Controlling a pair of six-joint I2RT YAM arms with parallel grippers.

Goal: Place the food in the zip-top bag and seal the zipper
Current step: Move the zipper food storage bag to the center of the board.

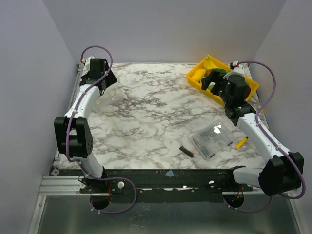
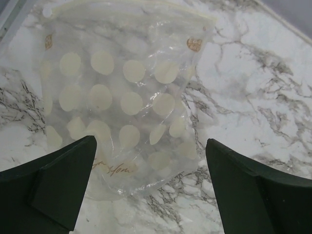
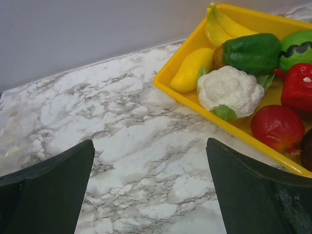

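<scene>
The zip-top bag (image 2: 119, 102) is clear with cream dots and lies flat on the marble, just ahead of my left gripper (image 2: 151, 151), which is open and empty. Its zipper (image 2: 126, 7) runs along the far edge. From above, the left gripper (image 1: 103, 86) hangs at the far left by the faint bag (image 1: 116, 99). The food lies in a yellow tray (image 3: 170, 73): banana (image 3: 220, 24), green pepper (image 3: 253, 51), cauliflower (image 3: 229, 88), a red round fruit (image 3: 277, 127). My right gripper (image 3: 150, 151) is open over the near left edge of the tray, at the far right (image 1: 212, 81).
A flat clear packet of dark small parts (image 1: 212, 139) lies near the right front, with a small black ridged piece (image 1: 185, 150) to its left and a yellow stick-like item (image 1: 241, 142) to its right. Walls close in the table at the back and both sides.
</scene>
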